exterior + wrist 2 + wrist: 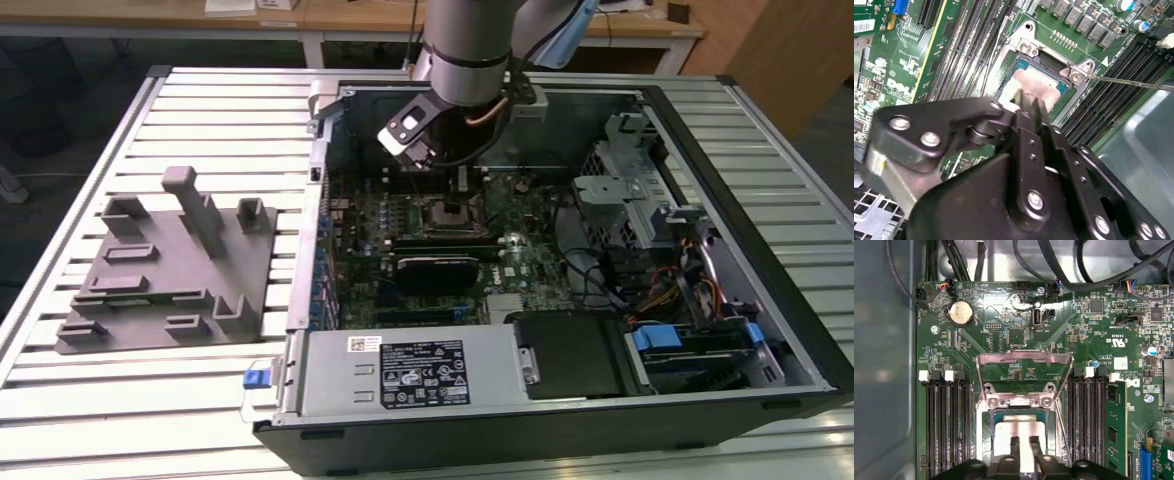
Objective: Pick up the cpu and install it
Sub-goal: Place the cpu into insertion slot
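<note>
Silvery metal on top with a pale greenish rim, the cpu [1019, 430] lies flat inside the socket frame [985, 440] on the green motherboard [1004, 335]. In both wrist views its top catches the light. The metal load plate [1024, 358] of the socket stands tilted up and open beside it. In the second wrist view a thin lever [1134, 83] sticks out sideways from one corner of the frame. Long black memory slots [944, 425] run along both sides of the socket.

The gripper [1025, 442] hangs directly over the cpu. Its black jaws are parted only a little, with a narrow strip of the silvery top visible in the gap, and nothing is held between them. I cannot tell if the tips touch the chip or are just above it.

In the exterior view the arm [467, 40] comes down from the upper middle of the frame into the open computer case [534, 445]. The case lies on its side on a slatted metal surface [200, 400]. There the gripper is in the upper centre part of the case, over the socket.

On the exterior view's left, well apart from the case, a grey moulded tray [147, 290] with upright posts sits on the surface. Near the lower edge of the frame, inside the case, is a grey power supply box [327, 385] with a label. In the first wrist view a round coin battery [960, 313] sits on the board, beyond the load plate.
</note>
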Robot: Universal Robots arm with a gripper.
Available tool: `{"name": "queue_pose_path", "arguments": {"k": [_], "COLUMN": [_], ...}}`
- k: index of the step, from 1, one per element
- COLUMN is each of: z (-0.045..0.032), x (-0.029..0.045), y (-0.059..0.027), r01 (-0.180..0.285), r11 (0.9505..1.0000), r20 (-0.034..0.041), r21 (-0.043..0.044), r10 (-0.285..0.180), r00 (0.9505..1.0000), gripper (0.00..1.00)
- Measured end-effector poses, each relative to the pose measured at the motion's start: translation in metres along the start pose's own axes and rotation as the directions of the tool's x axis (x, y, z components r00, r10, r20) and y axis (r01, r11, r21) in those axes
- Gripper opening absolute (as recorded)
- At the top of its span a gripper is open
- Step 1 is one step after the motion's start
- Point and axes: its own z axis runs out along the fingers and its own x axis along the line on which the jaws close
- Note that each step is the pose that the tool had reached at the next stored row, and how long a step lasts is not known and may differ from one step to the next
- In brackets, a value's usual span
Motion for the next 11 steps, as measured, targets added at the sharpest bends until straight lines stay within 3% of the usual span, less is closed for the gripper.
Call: {"name": "queue_pose_path", "arguments": {"k": [2,11], "z": [-0.0007,-0.0049], "x": [0.0,-0.0002], "y": [0.0,0.0001], "r01": [0.0,0.0], "r11": [1.0,1.0], "r20": [0.0001,0.0], "r21": [0.0002,0.0007], "r10": [0.0,0.0], "r00": [1.0,1.0], "gripper": [0.12,0.11]}}
